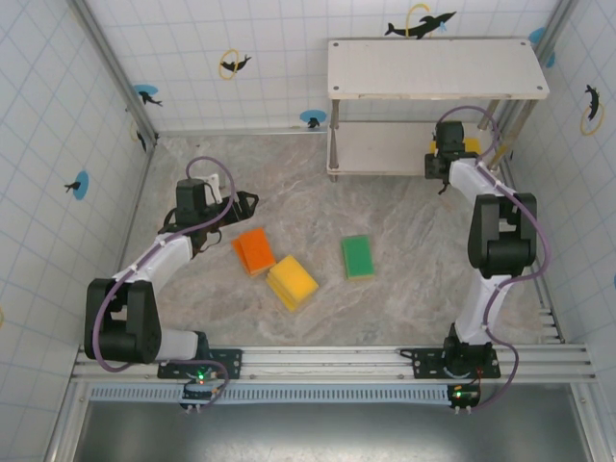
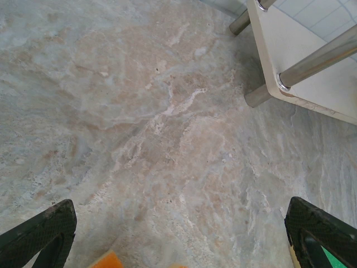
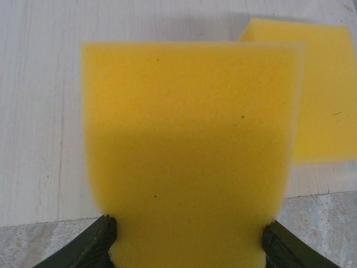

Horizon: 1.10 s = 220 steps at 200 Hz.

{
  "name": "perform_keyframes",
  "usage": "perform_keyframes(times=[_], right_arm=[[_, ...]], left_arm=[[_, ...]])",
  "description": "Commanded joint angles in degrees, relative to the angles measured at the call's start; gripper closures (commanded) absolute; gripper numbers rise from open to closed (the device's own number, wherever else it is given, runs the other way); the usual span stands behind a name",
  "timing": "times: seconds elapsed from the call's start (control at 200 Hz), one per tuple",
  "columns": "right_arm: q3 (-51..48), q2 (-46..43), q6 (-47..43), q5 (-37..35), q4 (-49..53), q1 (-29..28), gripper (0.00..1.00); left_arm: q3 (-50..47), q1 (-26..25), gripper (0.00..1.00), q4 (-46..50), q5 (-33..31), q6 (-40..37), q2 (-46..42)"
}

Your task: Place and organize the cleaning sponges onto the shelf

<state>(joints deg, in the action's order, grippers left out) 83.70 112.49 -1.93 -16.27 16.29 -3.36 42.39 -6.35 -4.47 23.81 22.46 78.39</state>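
Just over shelf [image 3: 39, 111] edge, right gripper [image 3: 187, 245] pinching sponge [image 3: 189, 128] — room left

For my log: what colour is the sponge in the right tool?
Yellow sponge, best in the right wrist view.

No lettering, numbers or brands can be read. The walls [image 1: 58, 115] bear wordless dolphin stickers [image 1: 420, 23].
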Motion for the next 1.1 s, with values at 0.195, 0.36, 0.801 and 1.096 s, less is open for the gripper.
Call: perform_keyframes(times=[0.195,0.36,0.801,1.096], right_arm=[[5.11,2.47,1.63,2.19,-0.82,0.89,0.44],[6.12,3.60,2.22,2.65,-1.00,1.07,0.44],[9.00,6.40,2.81,3.48,-0.86,1.25,0.44],[10.47,7.66,3.04,3.97,-0.31,1.33,0.44]], left_arm=[[1.82,-0.15,0.02,-0.28,0.97,-1.44,0.36],[2.17,-0.20,0.02,0.07,0.89,-1.69,0.49],[2.96,-0.15,0.02,0.55,0.66,-2.01,0.88],[2.93,-0.18,0.02,1.04,0.27,-2.22,0.91]])
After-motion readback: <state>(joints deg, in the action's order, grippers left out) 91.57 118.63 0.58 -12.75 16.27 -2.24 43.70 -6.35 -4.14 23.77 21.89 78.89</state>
